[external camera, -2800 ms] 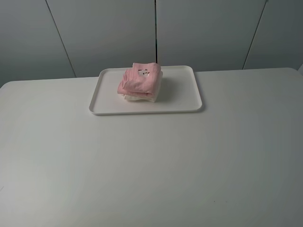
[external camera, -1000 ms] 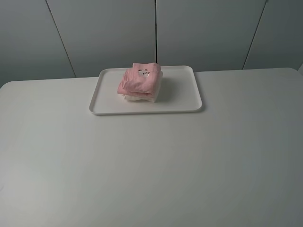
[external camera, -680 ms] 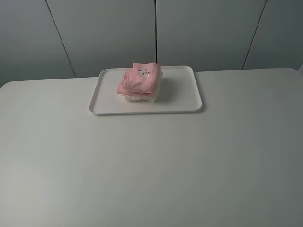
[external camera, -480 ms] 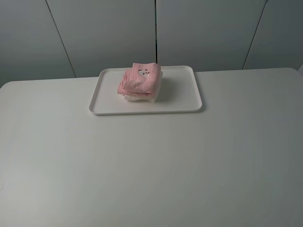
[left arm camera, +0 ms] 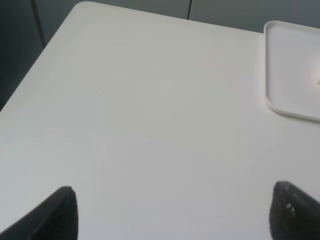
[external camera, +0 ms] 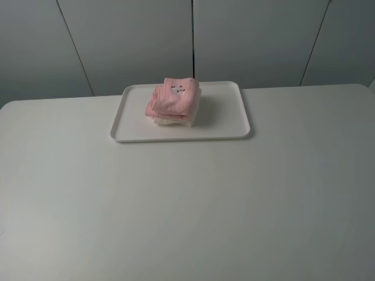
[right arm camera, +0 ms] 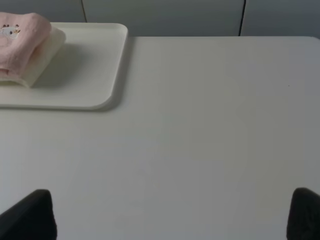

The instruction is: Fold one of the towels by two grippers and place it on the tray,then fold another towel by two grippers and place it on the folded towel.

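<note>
Item: pink towel (external camera: pixel 174 99), folded, lay atop cream towel (external camera: pixel 170 121) on tray (external camera: pixel 234 126). Task judged complete; no further move seemed called for.

Left gripper (left arm camera: pixel 172 212): jaws spread wide, empty; tray ahead and off to its right, well apart.

Right gripper (right arm camera: pixel 170 215): jaws spread wide, empty; stack ahead and off to its left, well apart.

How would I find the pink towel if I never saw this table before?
Look for the white tray at the far side of the table, near the grey wall. A small stack of two folded towels sits on it, left of its middle. The pink towel is the top one, with a little embroidered mark on it; the cream towel peeks out underneath.
</note>
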